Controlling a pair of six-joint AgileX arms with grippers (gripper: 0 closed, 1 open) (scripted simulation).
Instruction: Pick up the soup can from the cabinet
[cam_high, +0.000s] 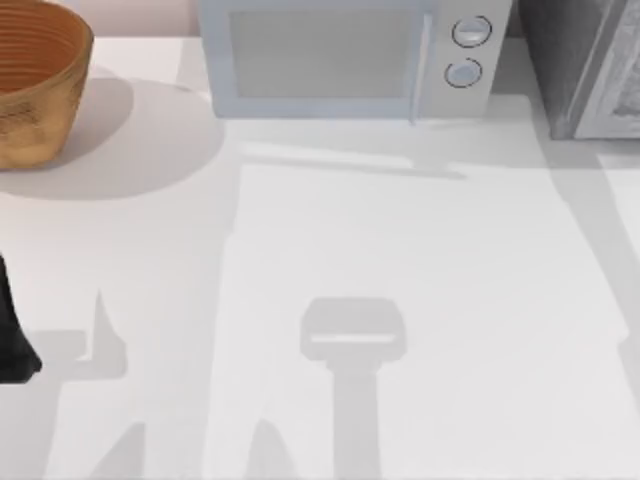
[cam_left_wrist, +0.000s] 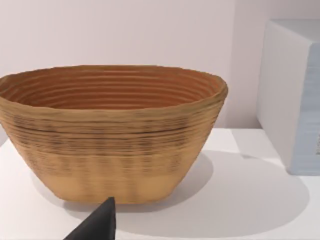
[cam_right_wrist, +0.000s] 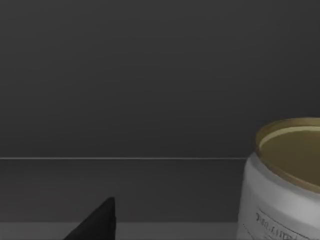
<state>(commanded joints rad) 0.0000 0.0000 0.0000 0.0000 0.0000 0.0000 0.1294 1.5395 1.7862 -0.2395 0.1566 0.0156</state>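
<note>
Right wrist view: soup can (cam_right_wrist: 282, 175) stands inside cabinet (cam_right_wrist: 150, 75); finger state indeterminate. Centre right gripper on can before closing.

Basket (cam_high: 30, 80) far left, microwave (cam_high: 345, 60) centre back, cabinet (cam_high: 585, 65) far right — soup can (cam_right_wrist: 282, 182) inside cabinet.

White table (cam_high: 420, 300) under my cameras, pale wall (cam_left_wrist: 125, 30) at its far edge, soft shadows, even light.
</note>
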